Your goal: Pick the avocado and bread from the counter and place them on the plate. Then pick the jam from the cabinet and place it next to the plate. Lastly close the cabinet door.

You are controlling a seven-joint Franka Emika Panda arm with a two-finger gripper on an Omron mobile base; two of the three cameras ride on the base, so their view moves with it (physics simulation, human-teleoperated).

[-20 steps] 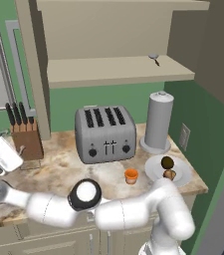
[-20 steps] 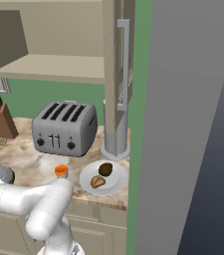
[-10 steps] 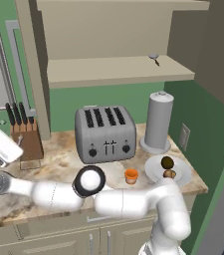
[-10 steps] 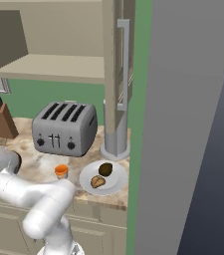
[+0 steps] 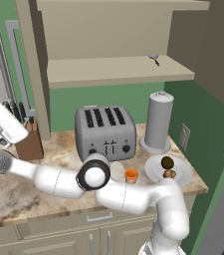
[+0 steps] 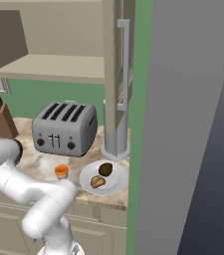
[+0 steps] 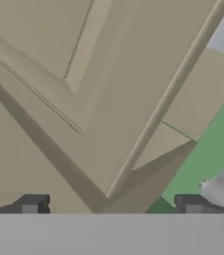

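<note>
So the avocado [image 5: 167, 162] and bread [image 5: 169, 174] sit on the plate [image 5: 156, 169], jam [image 5: 131, 175] just beside it on the bench [image 5: 14, 191]. Only the cabinet door [image 7: 73, 84] remains open; the hand [image 7: 111, 205] faces it, fingers spread and empty.

My two base cameras are looking down from behind, sharing the counter [image 5: 14, 199] and plate [image 6: 114, 186]; my hand camera is facing the cabinet [image 7: 83, 89] door closely.

I see the counter [image 5: 44, 187] carrying toaster [image 5: 105, 132], grey canister [image 5: 156, 123], knife block [image 5: 28, 144], jam [image 5: 131, 175] just beside the plate [image 5: 181, 175]. Cabinet shelf [image 5: 113, 69] holds one small dark item [image 5: 154, 57].
</note>
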